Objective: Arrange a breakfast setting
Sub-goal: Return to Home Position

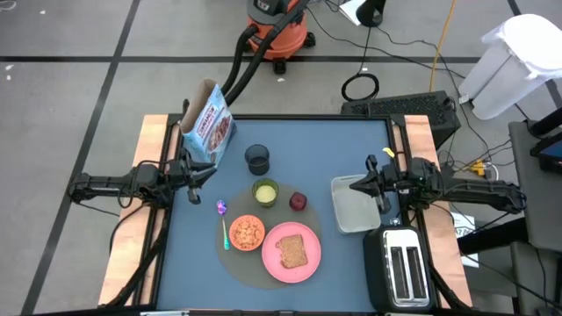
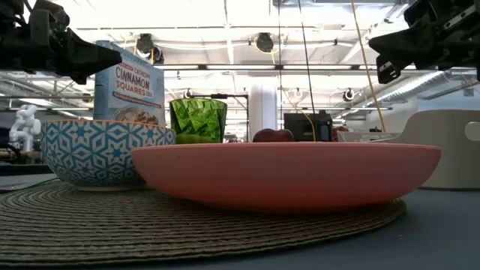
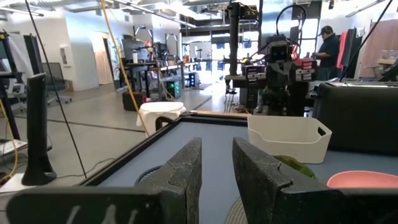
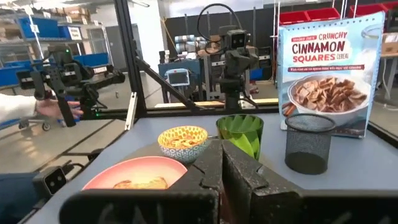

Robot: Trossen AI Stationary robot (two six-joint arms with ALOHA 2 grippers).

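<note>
Blue table point(image 1: 351, 145), wood-edged, one dark arm along each side.

Black toaster point(image 1: 404, 272): near-right corner, two slots up, just beside the plate side of the setting.

Cereal box point(image 4: 326, 74): upright at the far-left of the table. Reads "CRUNCHY CINNAMON SQUARES CEREAL" in the right wrist view; only "CINNAMON SQUARES" shows in the low view, with the lower part blocked by the bowl.

Off-white tub point(image 1: 351, 211): right side, between the mat and the right arm.

Round grey mat point(image 1: 250, 270): near-centre, woven.

Pink plate point(image 1: 312, 262): on the mat's right half. Fills the low view and hides most of what lies behind it.

Toast point(image 1: 292, 252): flat on the plate.

Bowl point(image 2: 97, 154): on the mat just left of the plate, blue-and-white pattern outside, cereal inside.

Dark mesh cup point(image 1: 257, 159): off the mat, between the box and the green cup.

Green cup point(image 1: 265, 191): at the mat's far edge, pale liquid inside.

Dark red fruit point(image 1: 298, 202): just right of the green cup.

Spoon point(image 1: 223, 221): left of the bowl at the mat's edge, purple head pointing away.

Left gripper point(image 1: 200, 172): raised near the box, fingers point(image 3: 186, 174) slightly apart, grasping nothing.

Right gripper point(image 1: 369, 183): raised over the tub's far-left corner, fingers point(image 4: 245, 174) pressed together, empty.

Off the table: orange shop vacuum point(image 1: 279, 26), a person point(image 3: 326, 43) standing far back, a hand point(image 4: 46, 109) on another rig.
</note>
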